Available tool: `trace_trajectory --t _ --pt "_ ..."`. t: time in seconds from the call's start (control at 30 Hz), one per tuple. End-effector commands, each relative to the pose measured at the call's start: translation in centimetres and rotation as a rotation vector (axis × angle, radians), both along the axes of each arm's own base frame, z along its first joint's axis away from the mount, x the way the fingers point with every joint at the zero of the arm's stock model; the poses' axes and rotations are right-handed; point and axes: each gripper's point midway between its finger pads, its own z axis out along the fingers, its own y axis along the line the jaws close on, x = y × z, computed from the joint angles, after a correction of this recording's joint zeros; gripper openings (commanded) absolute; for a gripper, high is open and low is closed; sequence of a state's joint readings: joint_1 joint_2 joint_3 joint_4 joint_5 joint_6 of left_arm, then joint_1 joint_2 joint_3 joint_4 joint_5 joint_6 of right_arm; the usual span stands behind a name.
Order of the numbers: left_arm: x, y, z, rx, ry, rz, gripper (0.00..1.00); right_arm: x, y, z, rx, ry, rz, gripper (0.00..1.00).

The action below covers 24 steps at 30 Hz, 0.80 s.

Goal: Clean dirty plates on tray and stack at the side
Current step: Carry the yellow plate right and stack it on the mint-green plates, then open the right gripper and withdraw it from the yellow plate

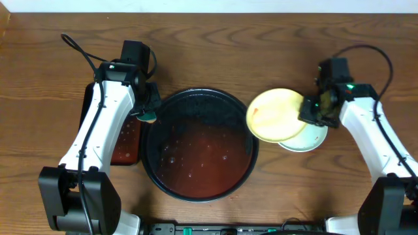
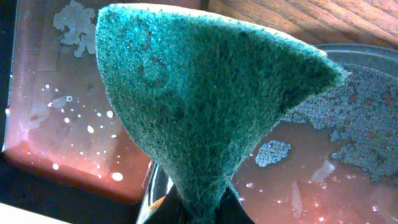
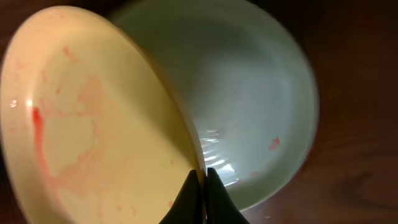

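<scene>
plates sit right of the round tray [image 1: 151,171]: overhead, the yellow plate [image 1: 274,114] hangs tilted from the right fingers [image 1: 308,112], overlapping a mint plate [image 1: 308,140] on the table [image 1: 215,52], while the left fingers [image 1: 149,108] hold a green sponge [image 1: 147,118] at the tray's left rim, well apart. left wrist view: those fingers pinch the sponge's folded base over reddish water [image 2: 323,180]. right wrist view: fingers pressed together on the yellow rim only; red streaks [image 3: 38,134] show. that thin edge grip could slip, dropping a smeared plate onto the mint one.
</scene>
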<state>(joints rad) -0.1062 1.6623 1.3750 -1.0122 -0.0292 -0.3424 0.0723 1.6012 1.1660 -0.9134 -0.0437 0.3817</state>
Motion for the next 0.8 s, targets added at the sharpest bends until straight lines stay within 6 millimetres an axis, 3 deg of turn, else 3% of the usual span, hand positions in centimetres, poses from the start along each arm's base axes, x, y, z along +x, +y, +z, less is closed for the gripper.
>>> trace_trajectory --t 0.0,0.23,0.4,0.53,0.63,0.73,0.77 --pt "0.4 0.1 0.6 0.004 -0.020 -0.005 0.07 -1.2 -2.3 -1.9 0.063 0.018 -0.073 0.01" --pt "0.5 0.1 0.6 0.003 -0.024 -0.005 0.07 -1.9 -4.8 -3.8 0.106 0.013 -0.165 0.01" --pt "0.5 0.1 0.6 0.004 -0.024 -0.005 0.08 -2.6 -7.2 -4.1 0.098 0.023 -0.228 0.01" --pt "0.6 0.3 0.7 0.009 -0.025 -0.009 0.08 -2.9 -7.8 -4.1 0.093 0.031 -0.222 0.02" --pt "0.6 0.5 0.7 0.015 -0.023 -0.035 0.07 -3.2 -7.4 -4.2 0.096 0.042 -0.175 0.19" --pt "0.5 1.0 0.7 0.021 -0.017 -0.047 0.08 -3.3 -6.2 -4.0 0.135 0.037 -0.092 0.46" --pt "0.5 1.3 0.7 0.023 -0.016 -0.047 0.07 -3.2 -5.6 -3.8 0.156 0.030 -0.059 0.60"
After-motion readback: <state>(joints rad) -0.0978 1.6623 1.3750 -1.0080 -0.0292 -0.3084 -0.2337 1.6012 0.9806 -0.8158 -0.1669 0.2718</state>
